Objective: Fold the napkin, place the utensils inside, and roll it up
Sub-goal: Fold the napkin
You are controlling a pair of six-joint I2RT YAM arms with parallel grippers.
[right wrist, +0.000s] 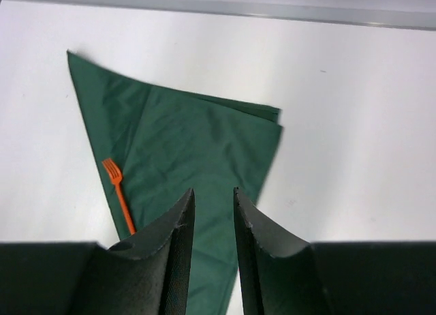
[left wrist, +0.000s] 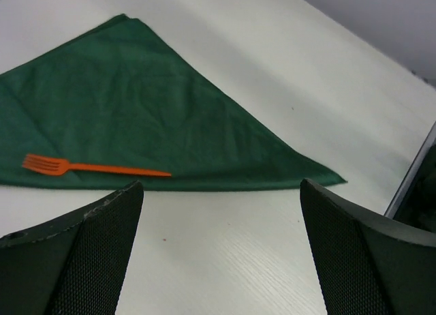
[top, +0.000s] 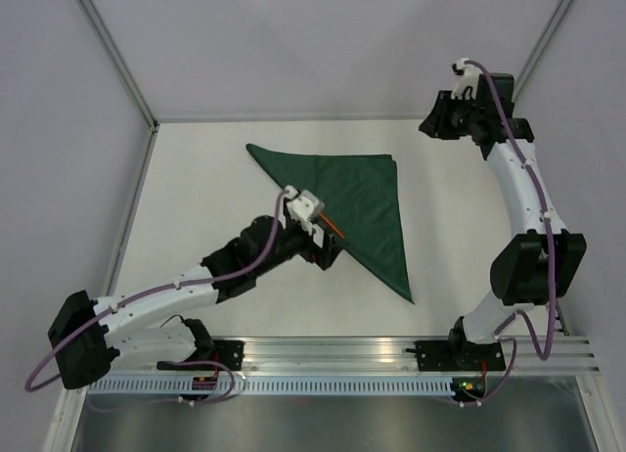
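A thin orange plastic fork point(left wrist: 95, 168) lies along the folded edge of the dark green cloth napkin point(left wrist: 136, 103). Your left gripper point(left wrist: 221, 185), spread wide and empty, hangs just beside it.

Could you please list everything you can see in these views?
napkin: one, dark green, folded into a triangle, flat on the middle of the table.
fork: one, orange, lying on the napkin along its long edge.
table: one, white, under everything.
rail: one, silver, at the near edge, carrying both arm bases.
left gripper: one, black, open wide, empty, near the fork.
right gripper: one, black, jaws slightly apart, empty, raised at the far right.
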